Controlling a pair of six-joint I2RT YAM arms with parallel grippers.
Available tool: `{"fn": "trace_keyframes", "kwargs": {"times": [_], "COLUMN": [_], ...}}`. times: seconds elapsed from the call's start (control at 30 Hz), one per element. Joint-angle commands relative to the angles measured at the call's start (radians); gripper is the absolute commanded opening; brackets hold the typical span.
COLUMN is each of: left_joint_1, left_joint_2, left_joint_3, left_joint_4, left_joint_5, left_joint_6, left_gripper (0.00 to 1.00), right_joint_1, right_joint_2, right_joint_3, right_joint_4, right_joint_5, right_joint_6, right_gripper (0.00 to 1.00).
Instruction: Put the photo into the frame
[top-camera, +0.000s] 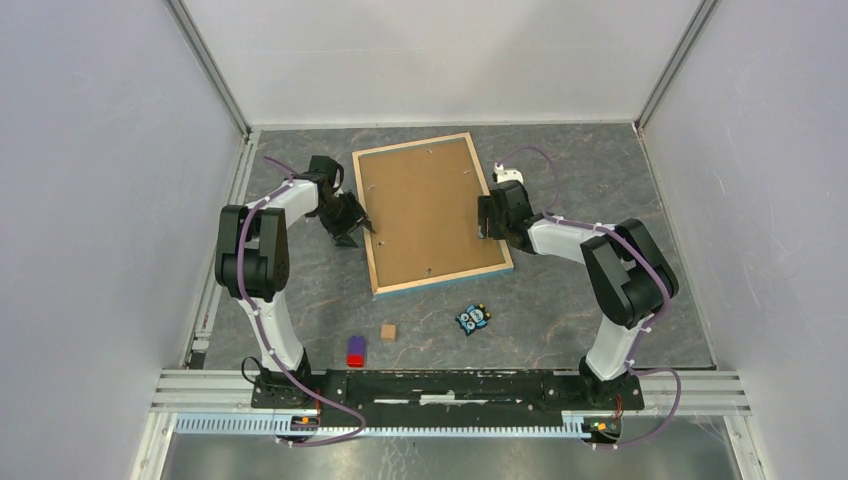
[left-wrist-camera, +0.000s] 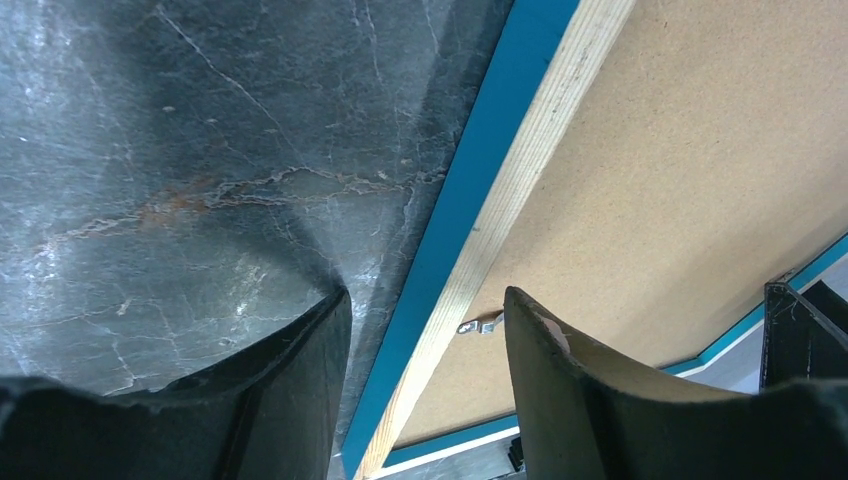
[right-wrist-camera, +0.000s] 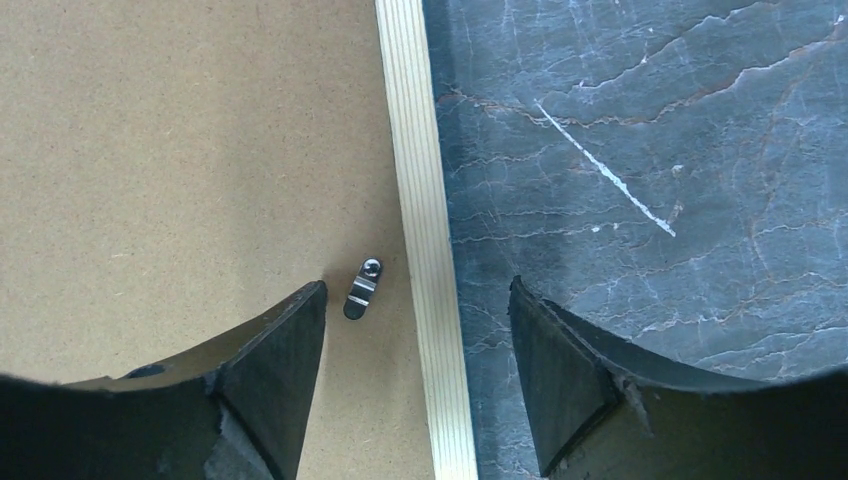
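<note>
1 thin-rimmed rectangular picture frame lies face down at the middle of the dark marbled counter, skewed a bit, with its light wood back rim up and its blue face edge showing along the near and left sides. 1 plain brown backing board sits inside the rim. Print not visible in any view. 2 arms, 1 per long side of the frame. The left end effector is released and grasps nothing; its 2 fingers straddle the left rim, 1 over bare counter and 1 over the board, with a gap on both sides of the rim. The right end effector is also released and grasps nothing; its 2 fingers straddle the right rim, 1 over the board and 1 over the counter, clear of the wood on both sides. Can't tell whether either one's fingertips touch the surface. 1 small metal retaining tab shows in the right wrist view, just inside the rim between the fingers. 1 more tab shows in the left wrist view, also just inside the rim. 3 loose small items sit near the arm bases, well apart from the frame: 1 red-and-purple block, 1 small brown cube and 1 blue owl-faced toy.
</note>
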Motion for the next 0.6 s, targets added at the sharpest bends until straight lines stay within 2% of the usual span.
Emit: {"fn": "trace_keyframes", "kwargs": {"times": [0.0,0.2,0.57], "left_joint_1": [-0.006,-0.007,-0.007], "left_joint_2": [0.020,0.019,0.025], "left_joint_3": [-0.021,-0.027,-0.029], "left_joint_4": [0.021,0.030,0.033], "left_joint_5": [0.005,0.024,0.045], "left_joint_6": [-0.012,-0.016,-0.024], "left_gripper": [0.65,0.65,0.65], "right_joint_1": [0.001,0.002,0.002], "right_joint_2": [-0.007,0.003,0.023], "right_joint_3": [0.021,0.033,0.051], "right_joint_4": [-0.025,-0.031,-0.031], "right_joint_5": [-0.002,-0.020,-0.045], "right_joint_6": [-0.037,-0.049,-0.094], "right_gripper": [0.69,0.59,0.47]}}
